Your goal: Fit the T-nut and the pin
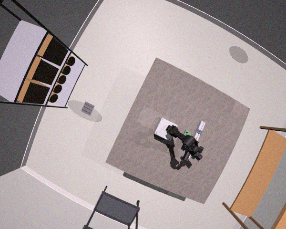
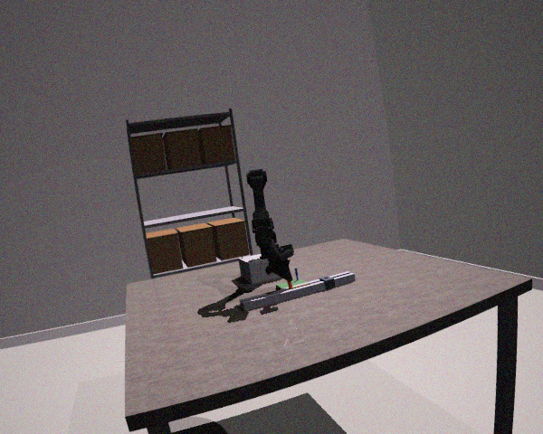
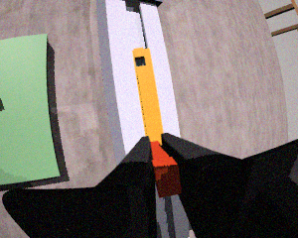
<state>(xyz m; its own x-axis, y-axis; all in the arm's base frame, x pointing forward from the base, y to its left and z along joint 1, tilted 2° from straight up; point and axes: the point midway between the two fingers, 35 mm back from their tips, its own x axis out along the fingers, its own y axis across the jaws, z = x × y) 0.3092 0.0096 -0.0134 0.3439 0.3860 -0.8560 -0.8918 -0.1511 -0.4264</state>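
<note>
We have the gripper [image 1: 187, 157] [image 2: 289, 278] [image 3: 155, 142] low over the rail [image 1: 200, 126] [image 2: 304, 290] [image 3: 125, 74], which lies on the table [image 1: 150, 93] [image 2: 215, 354] [image 3: 214, 74] well in from the edges. In the outside view, the table's near edge runs well apart from the rail, with bare tabletop between them. On one side of the rail we see the green tray [image 1: 187, 133] [image 2: 286, 284] [image 3: 22, 114], just beside it, with a strip of tabletop between the two; on the other side the tabletop spreads openly. The arm's white-topped base box [image 1: 162, 124] [image 2: 255, 270] stands beyond the tray. Along the rail, the way is open from the far end of the nut up to the dark bracket [image 1: 199, 131] [image 2: 327, 282] [image 3: 151, 2], which sits across the rail.

Our gripper is nearly closed, its two dark fingers pinching the orange handle [image 2: 290, 284] [image 3: 165, 171] between them. The handle shows right at the fingertips. The nut [image 1: 196, 138] [image 3: 148, 94], a long yellow bar with a dark square near its far end, stretches from the handle toward the bracket, along the line of the slot. It is short of the bracket; we cannot tell how deep it sits under the lips. The blue pin [image 1: 187, 132] [image 2: 296, 273] stands upright at the tray, near the gripper but apart from it.
</note>
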